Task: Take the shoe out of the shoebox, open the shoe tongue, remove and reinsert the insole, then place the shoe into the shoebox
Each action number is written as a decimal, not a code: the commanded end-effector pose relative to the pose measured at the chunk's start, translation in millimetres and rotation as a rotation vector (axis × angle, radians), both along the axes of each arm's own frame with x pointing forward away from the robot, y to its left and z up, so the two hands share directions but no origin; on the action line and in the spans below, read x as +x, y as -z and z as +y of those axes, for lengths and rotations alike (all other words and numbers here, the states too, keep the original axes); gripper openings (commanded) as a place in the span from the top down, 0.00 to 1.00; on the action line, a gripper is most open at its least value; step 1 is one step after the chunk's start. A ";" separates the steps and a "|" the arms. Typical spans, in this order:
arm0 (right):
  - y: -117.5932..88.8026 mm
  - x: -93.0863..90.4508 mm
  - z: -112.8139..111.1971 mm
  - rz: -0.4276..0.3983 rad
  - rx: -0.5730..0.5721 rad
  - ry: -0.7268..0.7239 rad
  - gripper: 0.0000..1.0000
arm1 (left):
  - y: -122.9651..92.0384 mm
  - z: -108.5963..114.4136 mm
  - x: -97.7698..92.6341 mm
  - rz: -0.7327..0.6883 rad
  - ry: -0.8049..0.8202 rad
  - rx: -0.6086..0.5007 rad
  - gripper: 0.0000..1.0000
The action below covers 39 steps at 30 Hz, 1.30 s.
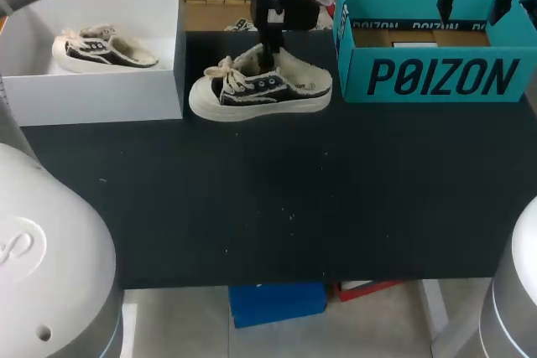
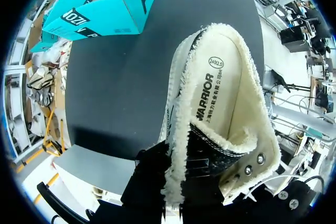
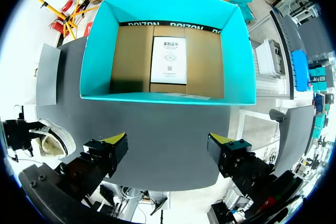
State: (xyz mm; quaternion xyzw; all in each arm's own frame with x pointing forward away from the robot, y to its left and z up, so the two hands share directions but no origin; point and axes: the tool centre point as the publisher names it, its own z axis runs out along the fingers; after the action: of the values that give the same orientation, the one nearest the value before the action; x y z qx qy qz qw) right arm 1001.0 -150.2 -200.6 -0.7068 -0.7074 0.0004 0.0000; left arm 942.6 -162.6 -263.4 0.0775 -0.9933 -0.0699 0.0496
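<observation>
Shoe (image 1: 260,90) beside lettered teal shoebox (image 1: 436,77), left pincer (image 1: 268,59) apparently clamping its collar

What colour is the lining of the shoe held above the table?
Cream-white and fleecy. The lining shows best in the left wrist view.

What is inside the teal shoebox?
The teal shoebox holds only a white printed sheet lying flat on its brown cardboard floor, seen from the right wrist view. Anything beneath that sheet is covered.

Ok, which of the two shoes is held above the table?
The middle shoe, held above the black table beside the teal box; the other shoe lies inside the white box.
</observation>
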 end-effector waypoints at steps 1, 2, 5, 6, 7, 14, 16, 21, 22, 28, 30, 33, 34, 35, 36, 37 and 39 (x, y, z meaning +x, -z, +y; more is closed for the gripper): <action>-0.3 -0.1 0.1 0.000 0.000 0.001 0.00 | 14.2 -3.6 -16.1 -0.011 -0.004 -0.005 1.00; -0.3 -0.1 0.1 0.000 0.000 0.001 0.00 | 17.2 -3.6 -20.0 -0.010 -0.005 -0.006 1.00; -0.3 -0.1 0.1 0.000 0.000 0.001 0.00 | 27.9 -2.4 -30.2 -0.007 -0.003 -0.003 1.00; -0.3 -0.1 0.1 0.000 0.000 0.001 0.00 | 30.2 -2.0 -32.2 -0.010 0.000 0.000 1.00; -0.3 -0.1 0.1 0.000 0.000 0.001 0.00 | 35.0 -0.8 -35.4 -0.010 0.001 0.001 1.00; -0.3 -0.1 0.1 0.000 0.000 0.001 0.00 | 67.6 3.8 -42.8 0.006 0.033 -0.010 1.00; -0.3 -0.1 0.1 0.000 0.000 0.001 0.00 | 77.4 3.9 -42.6 0.008 0.038 -0.010 1.00; -0.3 -0.1 0.1 0.000 0.000 0.001 0.00 | 99.9 1.5 -39.9 0.017 0.059 -0.014 1.00; -0.3 -0.1 0.1 0.000 0.000 0.001 0.00 | 104.5 0.1 -39.4 0.025 0.073 -0.014 1.00; -0.3 -0.1 0.1 0.000 0.000 0.001 0.00 | 129.5 -4.5 -35.0 0.045 0.111 -0.011 1.00; -0.3 -0.1 0.1 0.000 0.000 0.001 0.00 | 135.4 -5.0 -32.4 0.050 0.118 -0.003 1.00; -0.3 -0.1 0.1 0.000 0.000 0.001 0.00 | 140.8 -5.9 -30.2 0.058 0.128 -0.002 1.00; -0.3 -0.1 0.1 0.000 0.000 0.001 0.00 | 142.3 -6.2 -29.8 0.067 0.128 -0.008 1.00; -0.3 -0.1 0.1 0.000 0.000 0.001 0.00 | 143.7 -6.5 -29.2 0.070 0.129 -0.010 1.00; -0.3 -0.1 0.1 0.000 0.000 0.001 0.00 | 144.5 -6.8 -28.9 0.071 0.136 -0.011 1.00; -0.3 -0.1 0.1 0.000 0.000 0.001 0.00 | 145.4 -7.6 -28.7 0.074 0.142 -0.018 1.00; -0.3 -0.1 0.1 0.000 0.000 0.001 0.00 | 145.8 -9.3 -28.7 0.076 0.156 -0.026 1.00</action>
State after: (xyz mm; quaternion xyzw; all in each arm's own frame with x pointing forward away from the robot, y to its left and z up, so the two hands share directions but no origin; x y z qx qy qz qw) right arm 1001.0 -150.2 -200.6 -0.7068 -0.7074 0.0004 0.0000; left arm 910.5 -169.3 -404.0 -0.0009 -0.9947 -0.0657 0.0790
